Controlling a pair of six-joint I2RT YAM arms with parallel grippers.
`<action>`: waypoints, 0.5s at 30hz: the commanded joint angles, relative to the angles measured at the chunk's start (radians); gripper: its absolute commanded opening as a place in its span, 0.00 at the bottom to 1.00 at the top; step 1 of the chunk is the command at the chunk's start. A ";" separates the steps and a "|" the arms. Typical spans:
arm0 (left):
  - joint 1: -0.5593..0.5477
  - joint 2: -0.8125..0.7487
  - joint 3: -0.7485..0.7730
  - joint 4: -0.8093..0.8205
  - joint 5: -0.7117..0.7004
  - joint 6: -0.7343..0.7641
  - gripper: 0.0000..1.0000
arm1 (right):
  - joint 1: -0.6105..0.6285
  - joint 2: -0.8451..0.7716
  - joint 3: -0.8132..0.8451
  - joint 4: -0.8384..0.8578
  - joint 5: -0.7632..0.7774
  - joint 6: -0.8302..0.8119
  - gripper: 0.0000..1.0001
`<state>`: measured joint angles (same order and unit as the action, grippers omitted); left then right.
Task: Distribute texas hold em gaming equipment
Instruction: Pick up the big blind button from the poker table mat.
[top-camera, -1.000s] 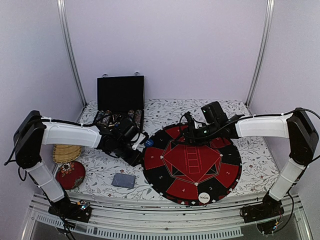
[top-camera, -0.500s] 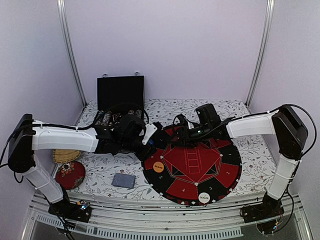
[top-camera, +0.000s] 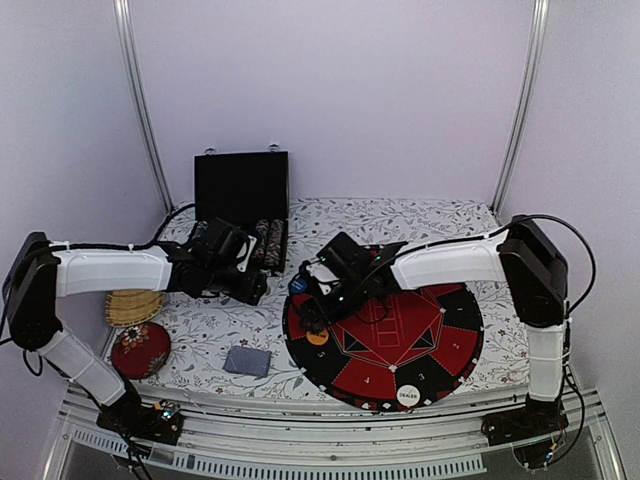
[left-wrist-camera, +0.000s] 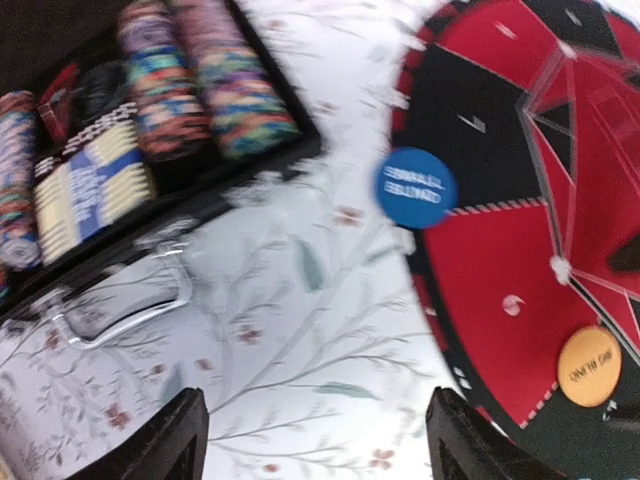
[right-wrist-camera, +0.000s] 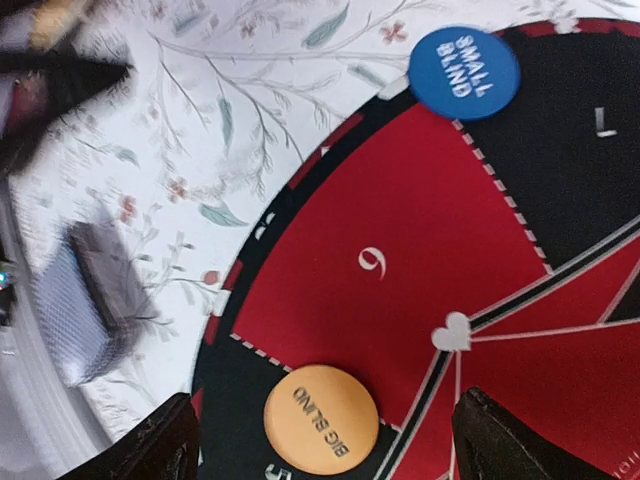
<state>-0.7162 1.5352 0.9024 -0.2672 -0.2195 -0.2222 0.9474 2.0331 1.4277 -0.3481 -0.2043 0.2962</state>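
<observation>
The orange BIG BLIND button (right-wrist-camera: 321, 419) lies flat on the mat (top-camera: 440, 340) near its left rim, also visible as the orange button (top-camera: 317, 337) from above. My right gripper (right-wrist-camera: 330, 450) hovers open over it, holding nothing. The blue SMALL BLIND button (right-wrist-camera: 464, 72) sits at the mat's upper left edge. My left gripper (left-wrist-camera: 318, 445) is open and empty over the flowered cloth, between the mat and the chip case (left-wrist-camera: 150, 200), whose rows of striped chips (left-wrist-camera: 200, 90) show. A white DEALER button (top-camera: 408, 396) rests at the mat's near edge. A grey card deck (top-camera: 247, 360) lies on the cloth.
The black case's lid (top-camera: 240, 187) stands upright at the back left. A woven basket (top-camera: 133, 305) and a red round cushion (top-camera: 140, 348) sit at the left edge. Metal frame posts rise at both back corners.
My left arm has pulled back left toward the case, leaving the orange button on the mat. My right arm swung left across the mat to that button. Both jaws have widened.
</observation>
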 joint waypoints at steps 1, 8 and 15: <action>0.041 -0.078 -0.011 -0.022 -0.007 -0.045 0.81 | 0.058 0.109 0.109 -0.178 0.228 -0.118 0.89; 0.060 -0.091 -0.020 -0.031 -0.017 -0.023 0.83 | 0.120 0.140 0.112 -0.212 0.293 -0.163 0.84; 0.060 -0.074 -0.015 -0.033 -0.020 -0.012 0.83 | 0.139 0.165 0.107 -0.268 0.373 -0.175 0.63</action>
<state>-0.6678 1.4536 0.8944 -0.2836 -0.2302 -0.2432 1.0790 2.1509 1.5341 -0.5243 0.0944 0.1349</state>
